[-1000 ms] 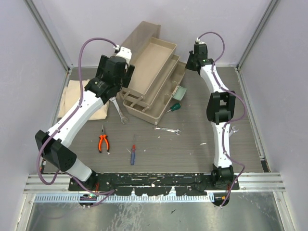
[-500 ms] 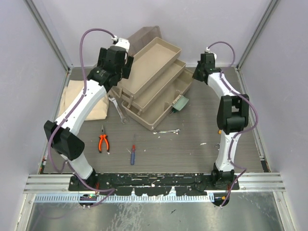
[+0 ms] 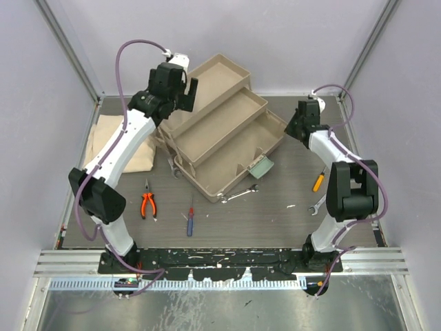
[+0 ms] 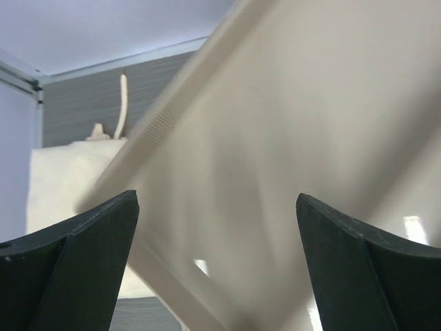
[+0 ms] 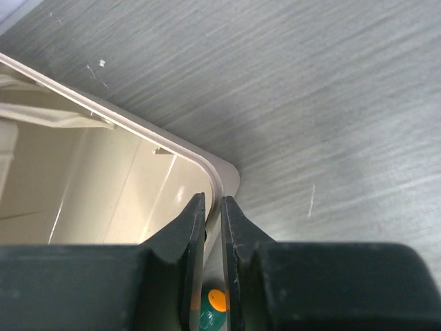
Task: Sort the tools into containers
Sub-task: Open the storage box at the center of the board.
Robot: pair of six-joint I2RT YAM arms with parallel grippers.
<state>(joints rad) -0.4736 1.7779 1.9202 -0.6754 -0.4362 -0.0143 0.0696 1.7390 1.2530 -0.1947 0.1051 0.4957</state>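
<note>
The tan stepped toolbox (image 3: pixel 227 138) lies open across the middle of the table, its trays fanned out and a pale green latch (image 3: pixel 260 166) at its front. My right gripper (image 3: pixel 291 129) is shut on the lower tray's right corner rim (image 5: pixel 224 176), one finger on each side. Below the jaws shows a green screwdriver handle (image 5: pixel 219 307). My left gripper (image 3: pixel 185 95) is open over the top tray's left end, and blurred tray wall (image 4: pixel 275 124) fills the space between its fingers. Orange pliers (image 3: pixel 147 203), a blue-red screwdriver (image 3: pixel 190 219), a wrench (image 3: pixel 238 195), an orange screwdriver (image 3: pixel 318 181) and another wrench (image 3: pixel 318 205) lie on the table.
A beige cloth (image 3: pixel 110 141) lies at the left, beside the toolbox. A third wrench (image 3: pixel 172 165) pokes out from under the box's left corner. Grey walls enclose the table on three sides. The arm bases stand at the near edge.
The toolbox has swung and slid to the right with my right gripper, which came nearer and rightwards. The left gripper shifted up and right. An orange screwdriver and a wrench came into view.
</note>
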